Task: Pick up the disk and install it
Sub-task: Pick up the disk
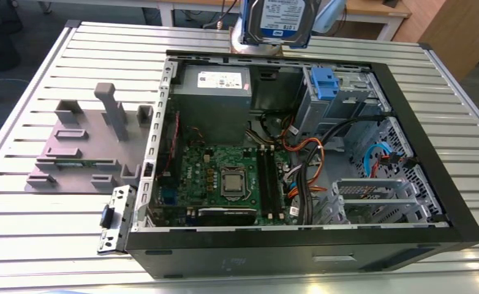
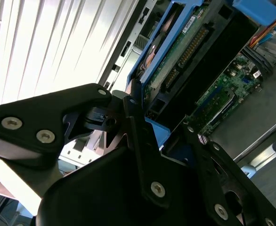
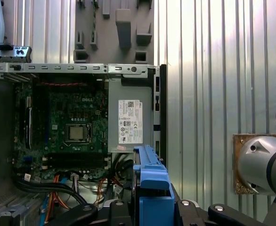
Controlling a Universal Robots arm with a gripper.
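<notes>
The disk (image 1: 280,21), a silver drive with a white-and-blue label in a blue bracket, hangs upright in the air above the far edge of the open computer case (image 1: 403,122). In both wrist views my gripper (image 2: 159,117) (image 3: 150,207) is shut on the disk (image 2: 175,61), its black fingers (image 2: 135,117) clamping the blue bracket (image 3: 152,183) from both sides. The drive's label faces the case interior. The metal drive cage (image 1: 337,98) with a small blue latch piece sits below the disk, at the case's far side.
Inside the case lie a grey power supply box (image 1: 215,92) with a white sticker, the green motherboard (image 1: 223,177) and bundles of cables (image 1: 313,165). A grey fixture (image 1: 84,141) with upright pegs stands on the slatted metal table (image 1: 43,233) at the exterior view's left. The arm's base (image 3: 260,165) is beside the case.
</notes>
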